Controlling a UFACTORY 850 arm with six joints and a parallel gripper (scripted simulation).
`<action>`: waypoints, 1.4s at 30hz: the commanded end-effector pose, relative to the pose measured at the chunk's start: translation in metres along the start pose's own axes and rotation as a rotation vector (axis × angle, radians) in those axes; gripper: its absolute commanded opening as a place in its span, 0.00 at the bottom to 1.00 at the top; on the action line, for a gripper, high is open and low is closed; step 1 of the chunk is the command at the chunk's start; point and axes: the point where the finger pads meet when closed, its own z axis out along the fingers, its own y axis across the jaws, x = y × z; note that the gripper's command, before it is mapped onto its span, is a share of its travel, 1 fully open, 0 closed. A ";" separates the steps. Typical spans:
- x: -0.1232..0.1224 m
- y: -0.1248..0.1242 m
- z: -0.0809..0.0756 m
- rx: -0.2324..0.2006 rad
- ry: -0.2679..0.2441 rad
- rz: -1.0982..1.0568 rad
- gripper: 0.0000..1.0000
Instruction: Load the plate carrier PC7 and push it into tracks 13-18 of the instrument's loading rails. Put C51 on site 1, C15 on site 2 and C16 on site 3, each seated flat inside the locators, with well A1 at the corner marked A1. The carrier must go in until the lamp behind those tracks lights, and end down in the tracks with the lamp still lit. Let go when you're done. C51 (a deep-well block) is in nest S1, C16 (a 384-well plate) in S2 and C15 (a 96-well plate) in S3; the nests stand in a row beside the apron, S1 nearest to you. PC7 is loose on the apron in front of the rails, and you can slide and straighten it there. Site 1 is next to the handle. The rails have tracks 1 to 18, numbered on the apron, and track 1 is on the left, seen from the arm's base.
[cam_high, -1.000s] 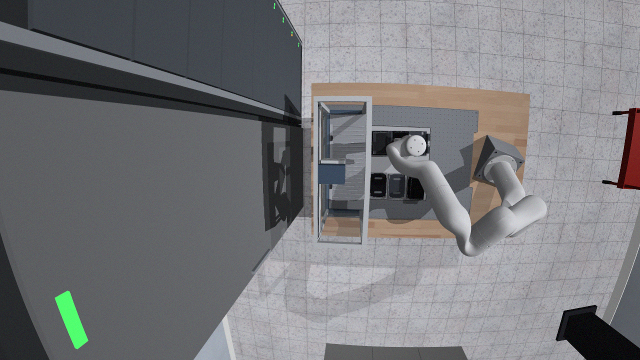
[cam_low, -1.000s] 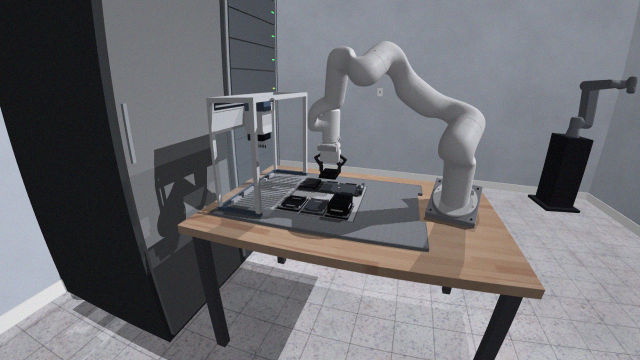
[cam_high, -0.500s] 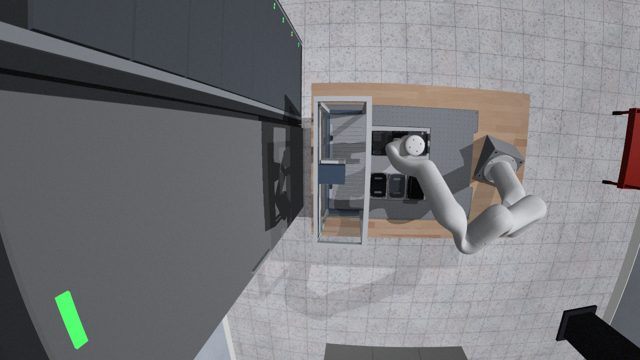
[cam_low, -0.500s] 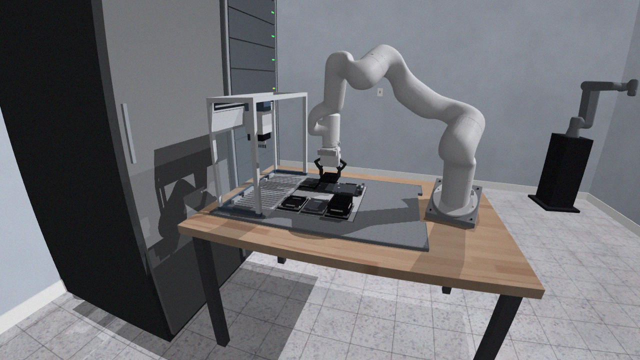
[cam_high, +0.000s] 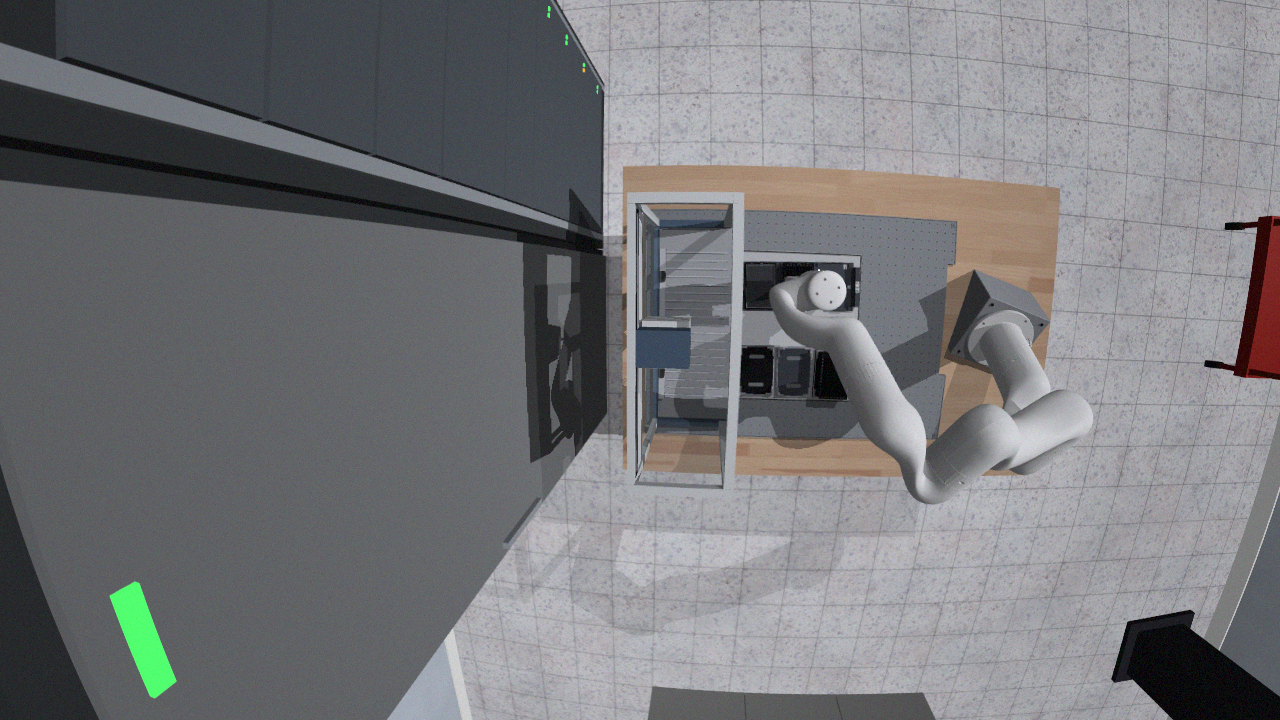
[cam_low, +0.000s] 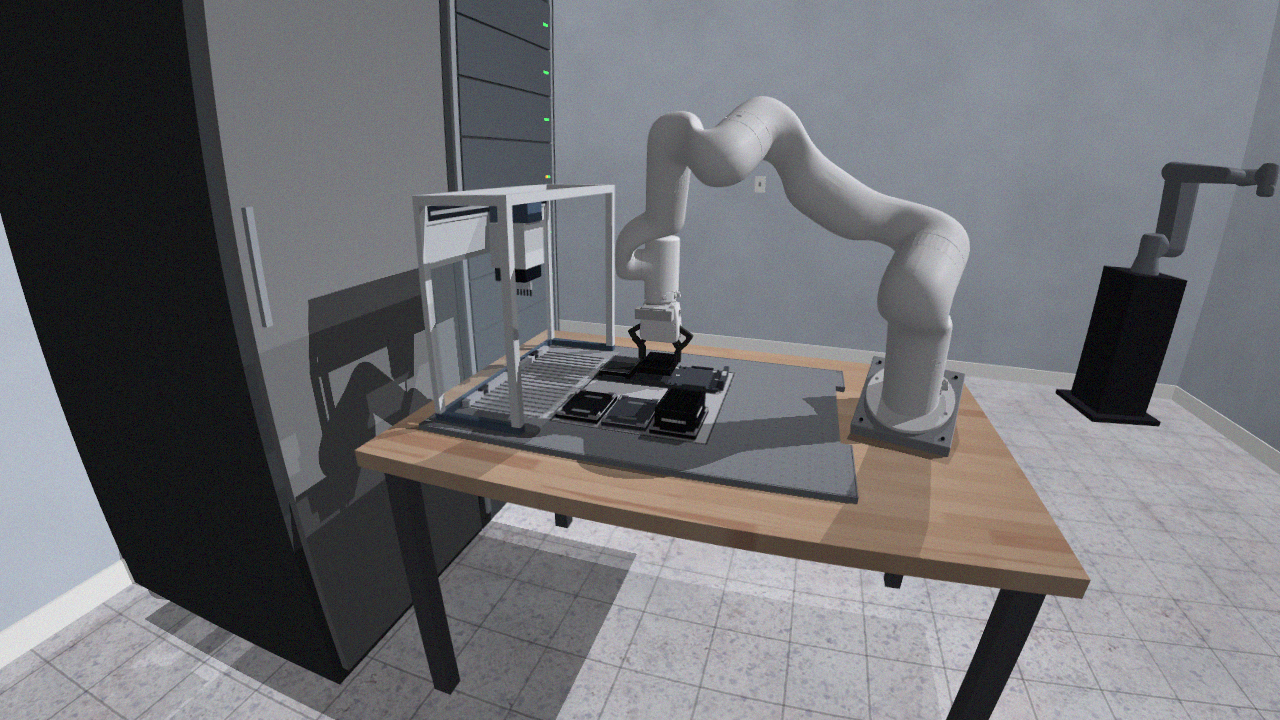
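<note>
My gripper [cam_low: 659, 343] is shut on a black well plate [cam_low: 659, 361]; its label is too small to read. It holds the plate low over the middle site of the carrier PC7 [cam_low: 669, 377], touching or just above it; I cannot tell which. The carrier lies on the apron in front of the rails [cam_low: 526, 366]. Another black plate [cam_low: 617, 365] sits on the carrier site nearest the rails. The tall deep-well block C51 [cam_low: 680, 409] stands in nest S1. In the overhead view my wrist [cam_high: 823, 291] hides the gripper and the held plate above the carrier.
Nests S2 [cam_low: 631, 412] and S3 [cam_low: 586, 406] lie in a row beside S1. The white instrument frame [cam_low: 510, 268] stands over the rails, with a pipetting head [cam_low: 529, 255] hanging inside. The arm's base [cam_low: 908, 411] is bolted at the right of the grey plate.
</note>
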 end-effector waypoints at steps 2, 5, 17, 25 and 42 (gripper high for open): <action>0.000 0.001 0.006 -0.002 -0.001 0.000 0.00; 0.000 0.001 0.006 -0.002 -0.001 0.000 0.00; 0.000 0.001 0.006 -0.002 -0.001 0.000 0.00; 0.000 0.001 0.008 -0.002 -0.001 0.000 0.00; 0.000 0.001 0.018 -0.002 -0.001 0.000 0.00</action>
